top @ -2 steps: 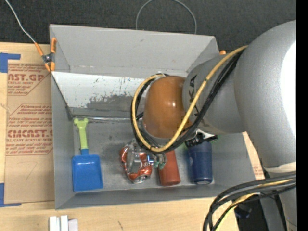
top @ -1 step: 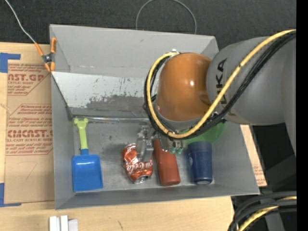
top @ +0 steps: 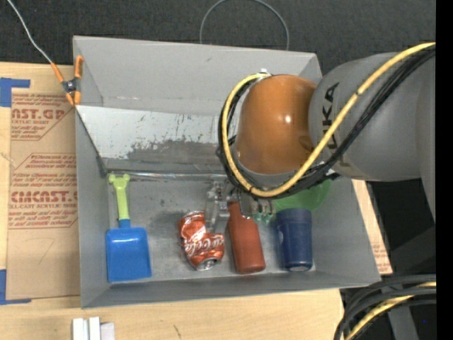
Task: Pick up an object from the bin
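Note:
My gripper (top: 225, 198) pokes out from under the wrist cover near the middle of the bin floor. It hangs just above the neck of a red-brown bottle (top: 246, 245), which lies pointing toward the back wall. Left of the bottle, a crushed red cola can (top: 200, 241) lies a little forward of the gripper. To the bottle's right lies a dark blue cup (top: 295, 238).
A blue scoop with a light green handle (top: 126, 241) lies along the left wall. Something green (top: 306, 195) peeks out from under the arm at the right, behind the blue cup. The arm covers the bin's right rear part.

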Tool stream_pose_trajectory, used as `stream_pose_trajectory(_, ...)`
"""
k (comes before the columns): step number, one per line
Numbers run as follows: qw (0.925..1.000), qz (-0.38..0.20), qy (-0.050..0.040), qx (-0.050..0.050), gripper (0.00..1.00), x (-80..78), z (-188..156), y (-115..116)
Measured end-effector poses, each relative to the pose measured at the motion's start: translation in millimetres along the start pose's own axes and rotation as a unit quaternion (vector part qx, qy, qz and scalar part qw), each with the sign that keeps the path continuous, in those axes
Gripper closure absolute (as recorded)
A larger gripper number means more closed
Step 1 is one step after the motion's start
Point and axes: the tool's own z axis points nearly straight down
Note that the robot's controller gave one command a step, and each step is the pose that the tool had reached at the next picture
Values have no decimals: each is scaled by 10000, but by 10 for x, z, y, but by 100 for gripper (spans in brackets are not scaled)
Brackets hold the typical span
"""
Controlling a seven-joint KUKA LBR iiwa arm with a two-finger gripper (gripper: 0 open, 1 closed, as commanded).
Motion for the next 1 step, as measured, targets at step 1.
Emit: stream_pose_trajectory(1, 9940, -1090, 6, 3, 100, -14, 740, 80)
